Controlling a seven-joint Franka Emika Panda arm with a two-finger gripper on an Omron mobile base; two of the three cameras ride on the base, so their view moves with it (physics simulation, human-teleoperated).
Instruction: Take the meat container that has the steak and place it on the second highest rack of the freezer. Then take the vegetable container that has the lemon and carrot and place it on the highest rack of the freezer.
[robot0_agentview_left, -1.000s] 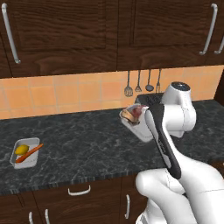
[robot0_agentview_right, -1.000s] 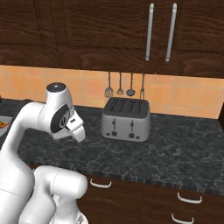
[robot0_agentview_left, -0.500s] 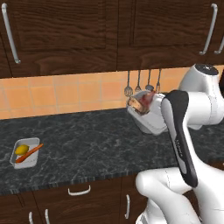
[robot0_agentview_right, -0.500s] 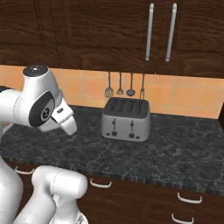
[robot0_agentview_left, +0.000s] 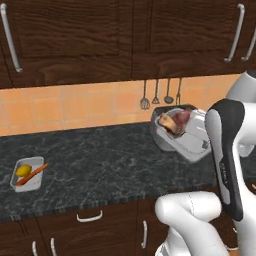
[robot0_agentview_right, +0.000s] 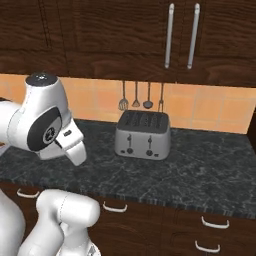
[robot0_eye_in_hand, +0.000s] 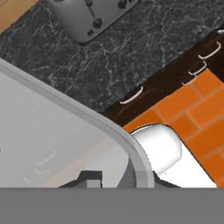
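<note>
1. Steak (robot0_agentview_left: 176, 121) lies in a grey meat container (robot0_agentview_left: 183, 136) lifted above the dark stone table (robot0_agentview_left: 100, 165), on the right of the left base view.
2. Tilted, the container has its long axis running from the far left, by the backsplash, to the near right, by the white arm; the end holding the steak is the higher, far-left one.
3. Hand (robot0_eye_in_hand: 114, 179) is clenched on the container's near rim; in the hand view one dark fingertip (robot0_eye_in_hand: 89, 178) sits inside the pale tray floor, with the rounded grey rim just beside it.
4. Behind the lifted container hang kitchen utensils (robot0_agentview_left: 161, 93) on the orange tiled wall, under dark wooden cupboards (robot0_agentview_left: 125, 35).
5. A silver toaster (robot0_agentview_right: 144, 134) stands on the table near the wall in the right base view, to the right of the arm's big joint.
6. Well apart, at the near left of the table, rests the vegetable container (robot0_agentview_left: 28, 174); in it the lemon (robot0_agentview_left: 23, 170) touches the carrot (robot0_agentview_left: 32, 174), which lies slantwise, its far end pointing right.
7. Below the table run dark drawers with pale handles (robot0_agentview_left: 90, 217).
</note>
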